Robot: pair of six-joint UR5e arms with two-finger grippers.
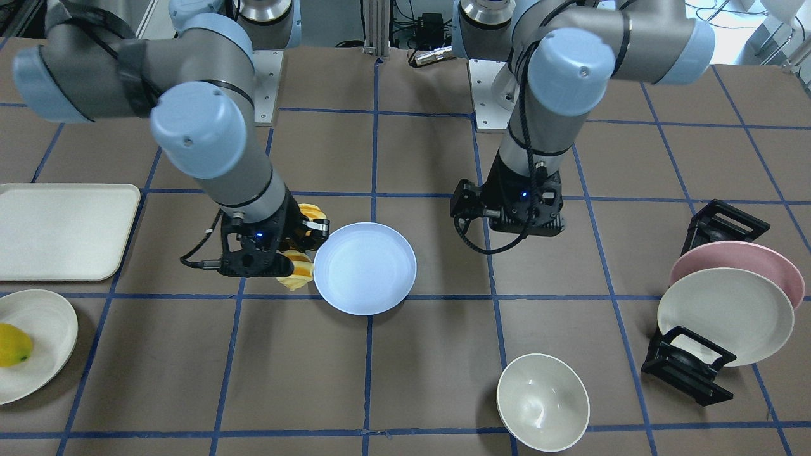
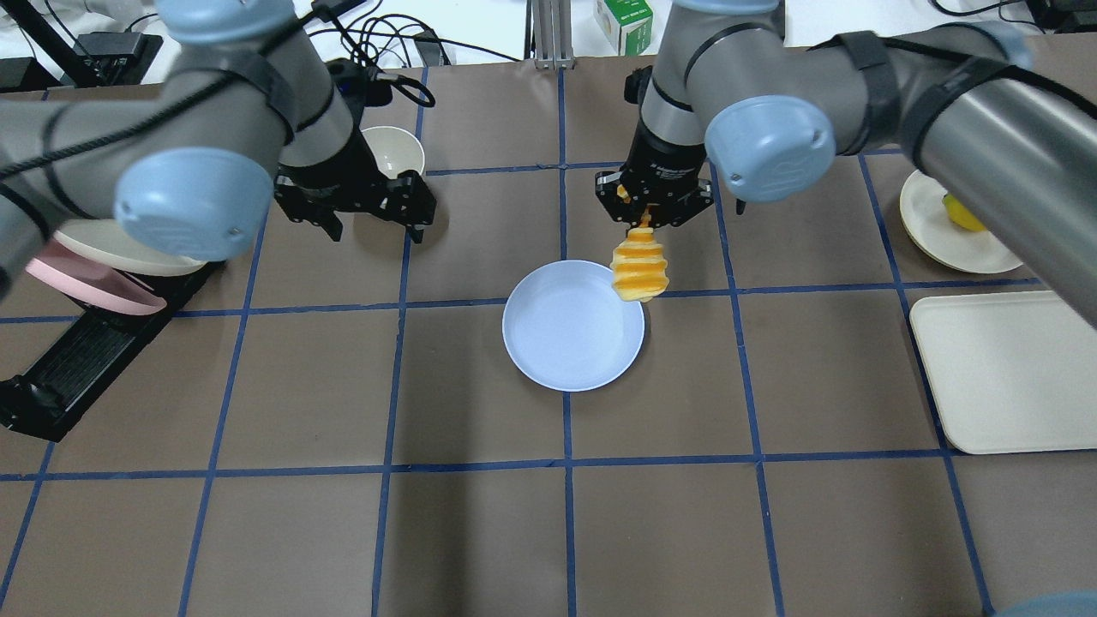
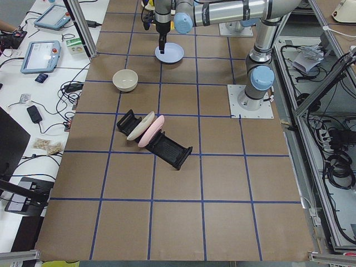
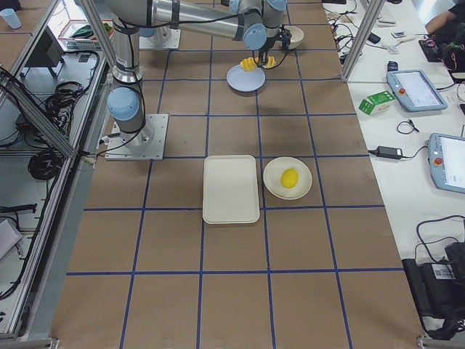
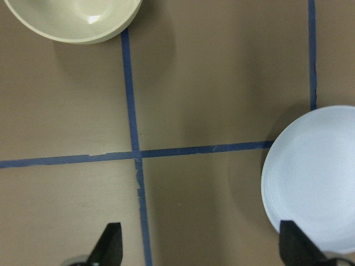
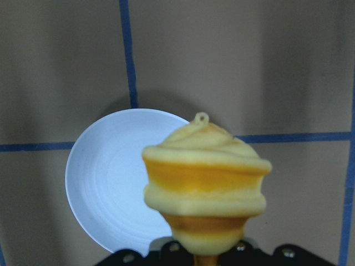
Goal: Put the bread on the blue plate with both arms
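The bread (image 2: 640, 270), a ridged orange-and-cream loaf, lies level in my right gripper (image 2: 653, 214), which is shut on its middle. It sits over the right rim of the blue plate (image 2: 572, 326). In the right wrist view the bread (image 6: 205, 177) fills the centre, with the plate (image 6: 111, 177) below and to its left. In the front view the bread (image 1: 298, 269) is beside the plate (image 1: 365, 268). My left gripper (image 2: 375, 224) is open and empty, hovering left of the plate; its fingertips (image 5: 111, 246) show wide apart, with the plate (image 5: 316, 177) at the right edge.
A cream bowl (image 2: 392, 152) stands just behind my left gripper. A black rack (image 1: 687, 367) holds a pink plate (image 1: 738, 256) and a cream plate (image 1: 725, 316). A cream tray (image 2: 1003, 368) and a cream plate (image 2: 930, 227) with a yellow fruit (image 2: 962, 214) lie at the right.
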